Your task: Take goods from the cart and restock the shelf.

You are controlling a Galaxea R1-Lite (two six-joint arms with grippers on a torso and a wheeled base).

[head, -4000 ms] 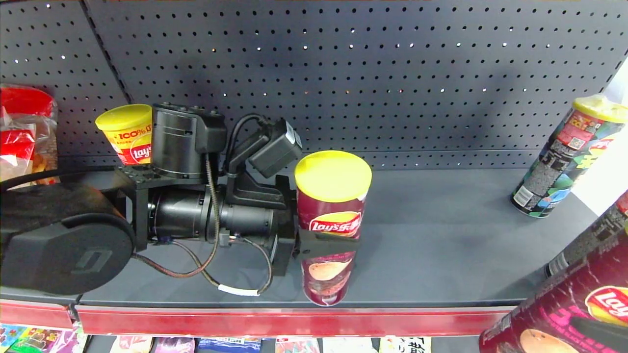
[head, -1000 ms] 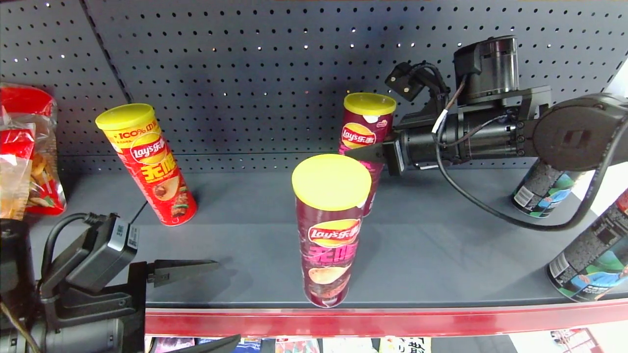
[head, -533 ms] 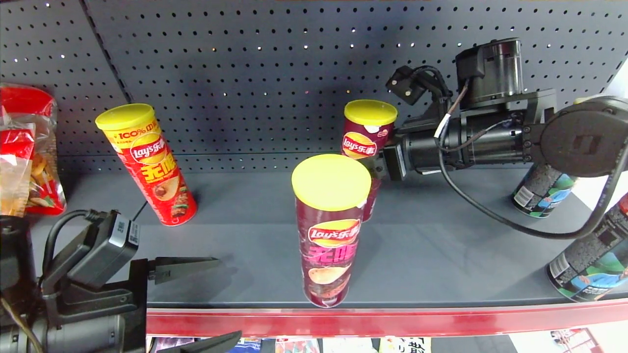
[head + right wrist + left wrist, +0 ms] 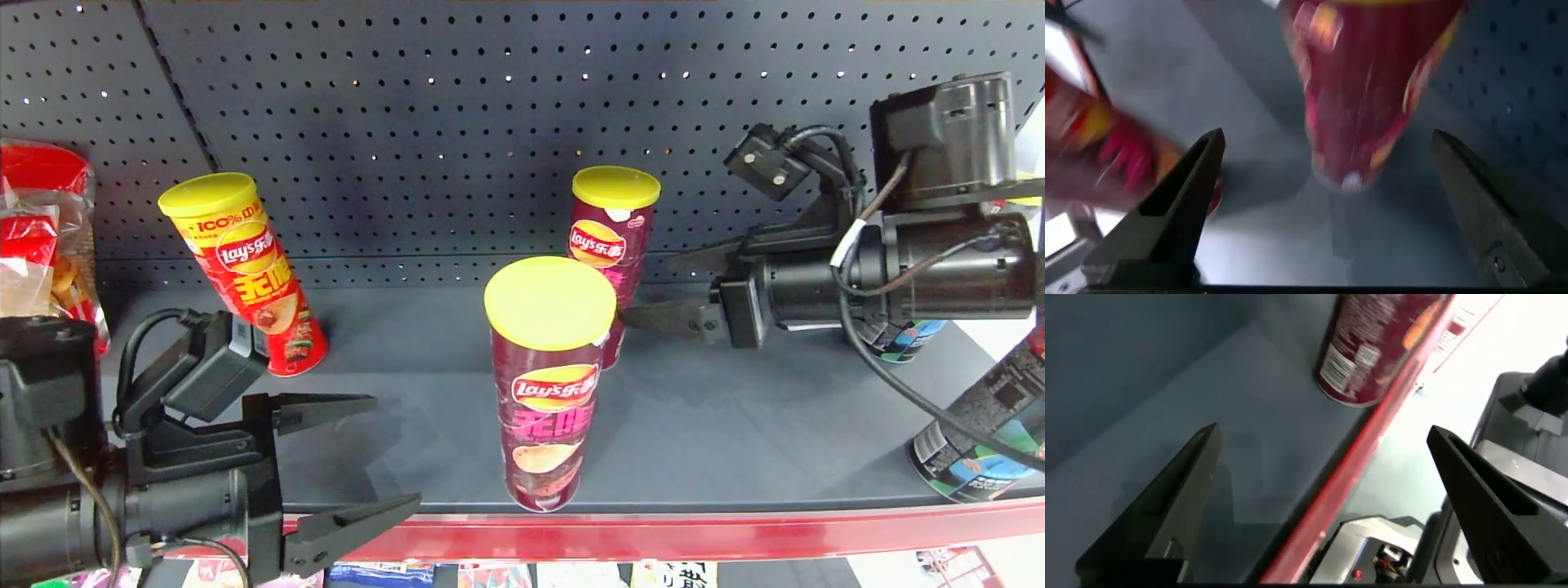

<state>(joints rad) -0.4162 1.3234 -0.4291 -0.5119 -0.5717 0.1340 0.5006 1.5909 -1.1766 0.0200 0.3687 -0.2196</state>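
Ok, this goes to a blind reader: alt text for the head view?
On a grey shelf, a yellow-lidded maroon can stands at the front edge and a second maroon can behind it by the pegboard. The right gripper is open beside the second maroon can; the left gripper is open front left, near a red can.

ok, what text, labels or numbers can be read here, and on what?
front maroon can: logo and big characters, sharp; brand print, not quoted.
rear maroon can: same logo, sharp; not quoted.
red can: logo, a percentage line, big characters; not quoted.
dark can: print too small.
bag: print too small.
Wrist views: labels blurred, unreadable.
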